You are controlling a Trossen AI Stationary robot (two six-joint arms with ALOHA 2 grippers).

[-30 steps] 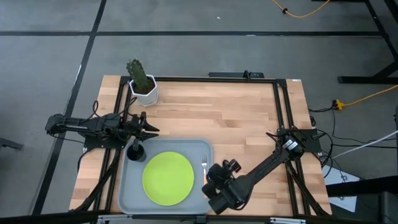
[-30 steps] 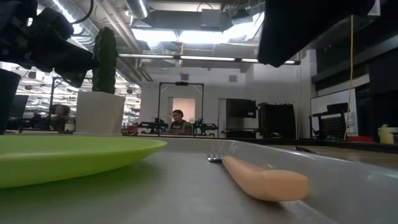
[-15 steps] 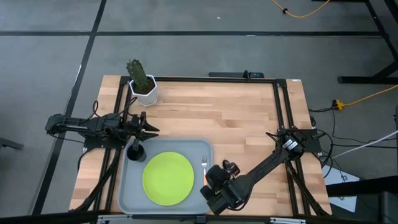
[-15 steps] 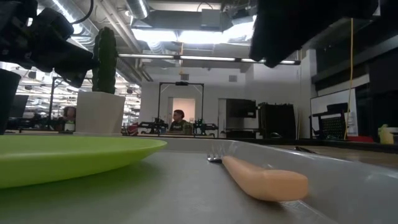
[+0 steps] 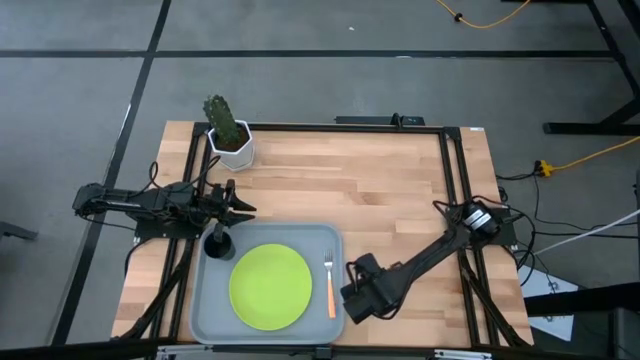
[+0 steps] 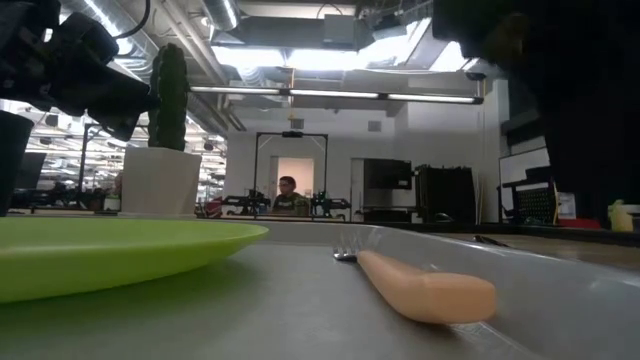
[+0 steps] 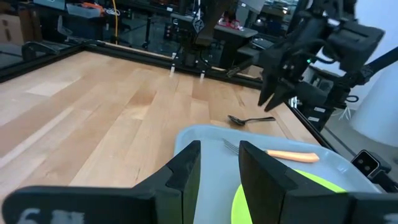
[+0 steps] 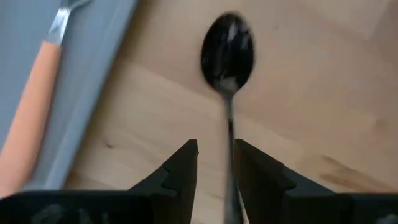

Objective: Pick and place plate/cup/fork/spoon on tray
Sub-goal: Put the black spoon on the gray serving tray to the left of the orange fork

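Observation:
The light-grey tray (image 5: 205, 310) lies at the table's near left. On it lie the lime-green plate (image 5: 270, 287), the black cup (image 5: 218, 243) at its far left corner, and the orange-handled fork (image 5: 329, 283) along its right rim. The dark spoon (image 8: 227, 53) lies flat on the wood just right of the tray, also in the left wrist view (image 7: 249, 119). My right gripper (image 8: 216, 165) is open above the spoon, pointing down, with a finger on either side of its handle (image 8: 229, 134). My left gripper (image 7: 219, 162) is open and empty beyond the tray's far left corner.
A white hexagonal pot with a cactus (image 5: 230, 140) stands at the table's far left corner. Bare wood (image 5: 380, 190) stretches across the far and right parts of the table. Black frame rails (image 5: 455, 180) run along the table's edges.
My right gripper has moved from over the tray's near right corner toward the table's right edge, off the tray and over the spoon. The fork's handle, which it hid from above before, now shows. The left arm has kept still.

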